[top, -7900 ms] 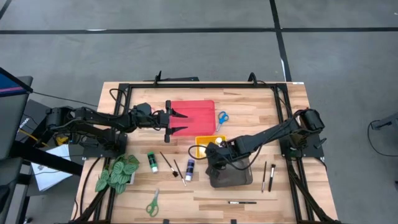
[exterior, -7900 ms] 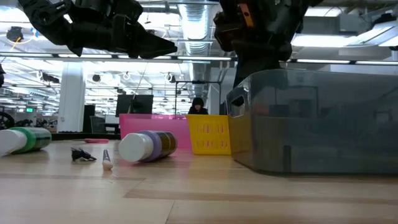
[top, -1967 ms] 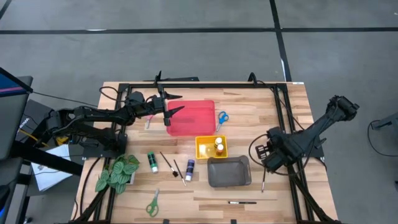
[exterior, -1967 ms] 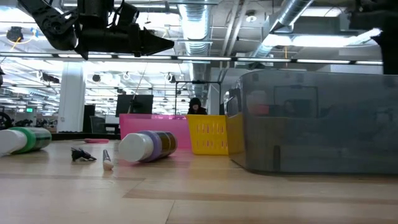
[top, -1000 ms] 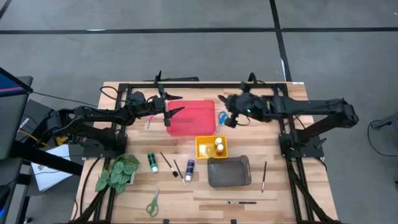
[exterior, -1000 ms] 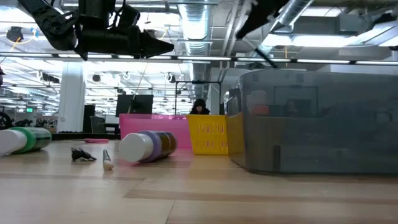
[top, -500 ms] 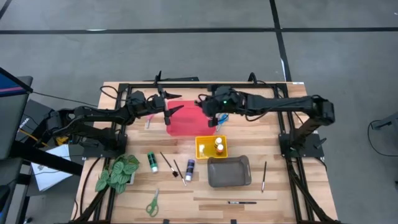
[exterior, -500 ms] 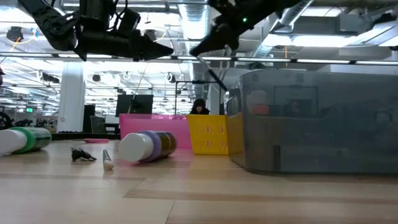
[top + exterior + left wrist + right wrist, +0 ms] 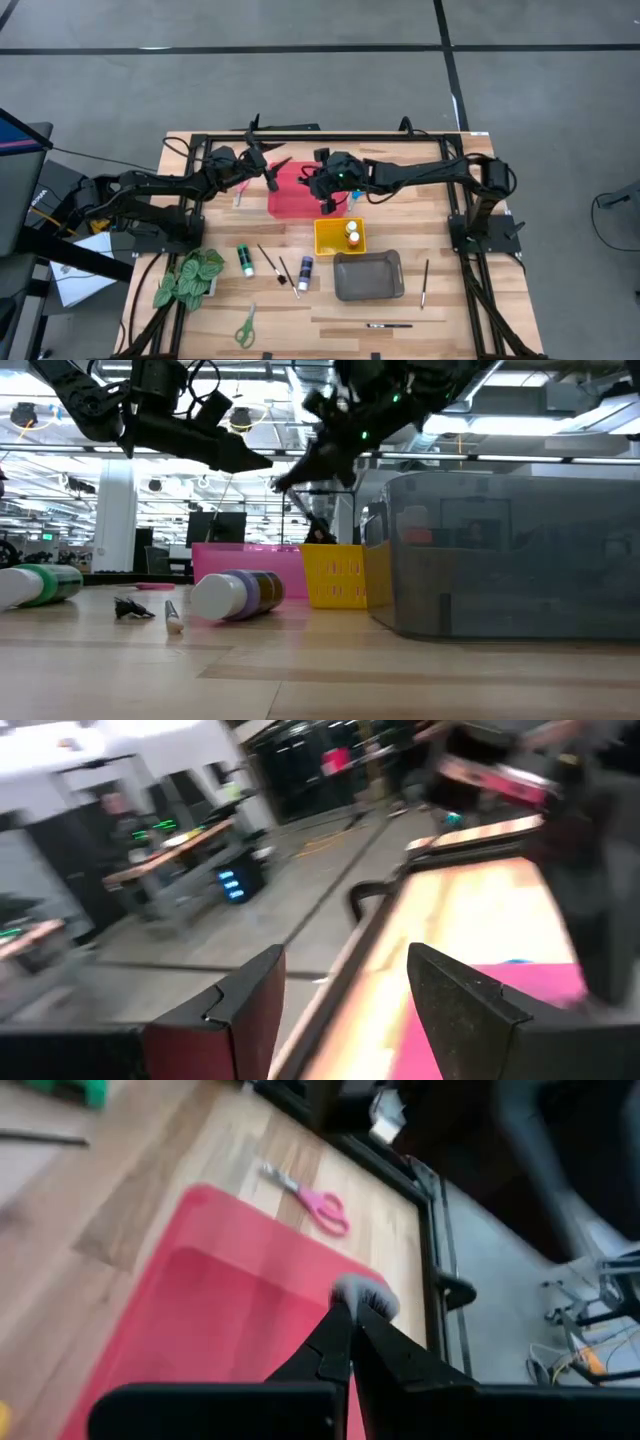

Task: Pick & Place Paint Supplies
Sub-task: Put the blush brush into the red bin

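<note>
Right gripper [image 9: 322, 188] sits in the upper middle of the high view, above the red tray [image 9: 290, 200], its fingers pressed shut on a thin paintbrush [image 9: 327, 206]. In the right wrist view the brush's pale tuft [image 9: 365, 1293] pokes out just past the closed tips, over the tray. Pink scissors [image 9: 305, 1200] lie on the wood beyond the tray's edge there.

Left gripper [image 9: 274, 171] hangs just to the left, over the tray's left edge, fingers half open and holding nothing.

Blue scissors [image 9: 357, 192] peek out at the tray's right side, under the right arm. Below the tray is a yellow tray [image 9: 327, 240] with two small bottles [image 9: 351, 237] in it, and below that a grey tray [image 9: 368, 277]. Left of these lie a green bottle [image 9: 245, 261], two brushes [image 9: 270, 262] and a purple bottle [image 9: 304, 272]. Right of the grey tray lies another brush [image 9: 424, 283]. Green scissors [image 9: 245, 326] lie at lower left, near the plant [image 9: 190, 278].
</note>
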You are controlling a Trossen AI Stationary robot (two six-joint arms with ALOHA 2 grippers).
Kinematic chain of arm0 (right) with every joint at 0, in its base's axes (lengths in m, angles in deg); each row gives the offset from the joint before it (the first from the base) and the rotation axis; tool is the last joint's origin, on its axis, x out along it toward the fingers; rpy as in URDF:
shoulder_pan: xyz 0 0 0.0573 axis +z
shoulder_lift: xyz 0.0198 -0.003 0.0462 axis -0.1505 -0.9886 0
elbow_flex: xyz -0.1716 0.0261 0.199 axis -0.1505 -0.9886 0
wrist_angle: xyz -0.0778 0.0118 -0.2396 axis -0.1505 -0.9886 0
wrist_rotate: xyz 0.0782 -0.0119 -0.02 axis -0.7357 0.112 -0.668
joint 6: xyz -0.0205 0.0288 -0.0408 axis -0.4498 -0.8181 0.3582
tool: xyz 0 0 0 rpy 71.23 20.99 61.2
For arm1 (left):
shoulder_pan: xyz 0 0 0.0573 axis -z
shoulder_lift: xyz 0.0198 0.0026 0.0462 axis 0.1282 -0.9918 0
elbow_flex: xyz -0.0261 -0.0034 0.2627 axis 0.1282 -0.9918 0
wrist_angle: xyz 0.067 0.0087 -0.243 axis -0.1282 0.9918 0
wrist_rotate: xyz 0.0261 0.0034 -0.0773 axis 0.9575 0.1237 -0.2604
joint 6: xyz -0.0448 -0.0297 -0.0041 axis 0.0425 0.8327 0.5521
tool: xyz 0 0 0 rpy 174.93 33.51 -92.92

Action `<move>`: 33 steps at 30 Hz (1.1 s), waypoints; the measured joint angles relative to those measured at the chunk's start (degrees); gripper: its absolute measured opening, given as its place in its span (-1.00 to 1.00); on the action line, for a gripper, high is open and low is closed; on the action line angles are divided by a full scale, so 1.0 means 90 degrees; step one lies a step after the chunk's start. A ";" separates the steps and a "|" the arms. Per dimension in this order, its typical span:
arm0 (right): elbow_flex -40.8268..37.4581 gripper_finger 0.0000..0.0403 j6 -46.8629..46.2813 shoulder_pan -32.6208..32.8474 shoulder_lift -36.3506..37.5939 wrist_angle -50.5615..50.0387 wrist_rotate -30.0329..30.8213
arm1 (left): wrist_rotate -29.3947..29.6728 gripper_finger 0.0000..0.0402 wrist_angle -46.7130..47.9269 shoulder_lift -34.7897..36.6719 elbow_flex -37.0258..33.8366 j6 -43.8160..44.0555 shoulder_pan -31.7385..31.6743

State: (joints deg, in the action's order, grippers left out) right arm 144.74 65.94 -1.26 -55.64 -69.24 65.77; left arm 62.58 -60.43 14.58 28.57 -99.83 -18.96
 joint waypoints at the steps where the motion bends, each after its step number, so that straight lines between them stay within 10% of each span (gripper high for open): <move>1: -0.0001 -1.00 0.0000 -0.0014 -0.0081 0.0097 0.0004 | 0.0193 0.02 -0.0011 -0.0002 0.0000 -0.0075 0.0000; 33: 0.0004 -0.96 -0.0814 -0.0194 -0.0295 0.0150 0.0231 | 0.0419 0.02 0.0084 -0.0002 0.0002 -0.0090 0.0000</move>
State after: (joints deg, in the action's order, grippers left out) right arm 144.77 58.61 -3.01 -58.29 -67.88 67.85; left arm 66.35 -59.68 14.56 28.60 -100.64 -18.96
